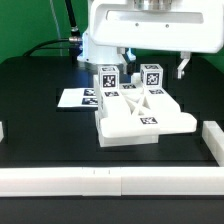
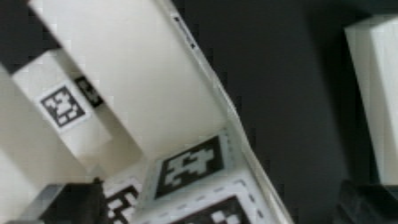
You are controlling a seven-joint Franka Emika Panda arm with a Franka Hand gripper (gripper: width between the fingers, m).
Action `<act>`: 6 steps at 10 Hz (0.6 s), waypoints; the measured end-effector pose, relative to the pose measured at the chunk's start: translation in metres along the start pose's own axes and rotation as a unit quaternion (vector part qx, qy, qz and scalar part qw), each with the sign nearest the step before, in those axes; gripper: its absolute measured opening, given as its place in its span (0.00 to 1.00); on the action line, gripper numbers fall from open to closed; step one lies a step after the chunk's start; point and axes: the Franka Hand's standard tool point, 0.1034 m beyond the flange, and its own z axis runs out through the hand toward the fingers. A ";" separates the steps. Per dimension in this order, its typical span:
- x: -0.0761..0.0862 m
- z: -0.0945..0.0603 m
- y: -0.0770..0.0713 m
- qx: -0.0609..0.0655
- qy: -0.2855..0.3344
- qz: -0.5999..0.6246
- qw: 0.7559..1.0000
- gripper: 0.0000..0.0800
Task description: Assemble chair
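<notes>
White border rail (image 1: 110, 181) runs along the near edge of the black worktop (image 1: 40, 120), closest to the exterior camera, with a raised end block at the exterior view's right. Beyond the rail, mid-worktop, sits the chair assembly (image 1: 140, 118): a chunky white slab with an X-braced frame (image 1: 138, 100) lying on it and two tagged blocks (image 1: 108, 78) (image 1: 151, 75) standing upright at its far side. Just beside the chair, toward the exterior view's left, the marker board (image 1: 76, 98) lies flat. Above the chair hangs the robot's white arm; its tool (image 1: 153, 62) hovers over the tagged blocks with fingers set wide, holding nothing. The wrist view shows tagged white chair pieces (image 2: 125, 100) up close, blurred.
</notes>
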 end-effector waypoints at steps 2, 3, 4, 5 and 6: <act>0.000 0.000 0.001 0.000 0.000 -0.079 0.997 0.81; 0.000 0.000 0.001 0.000 0.000 -0.104 0.995 0.81; 0.001 0.000 0.001 0.000 0.000 -0.108 0.994 0.81; 0.001 0.000 0.001 0.000 0.000 -0.107 0.994 0.65; 0.001 0.000 0.001 0.000 0.000 -0.107 0.994 0.48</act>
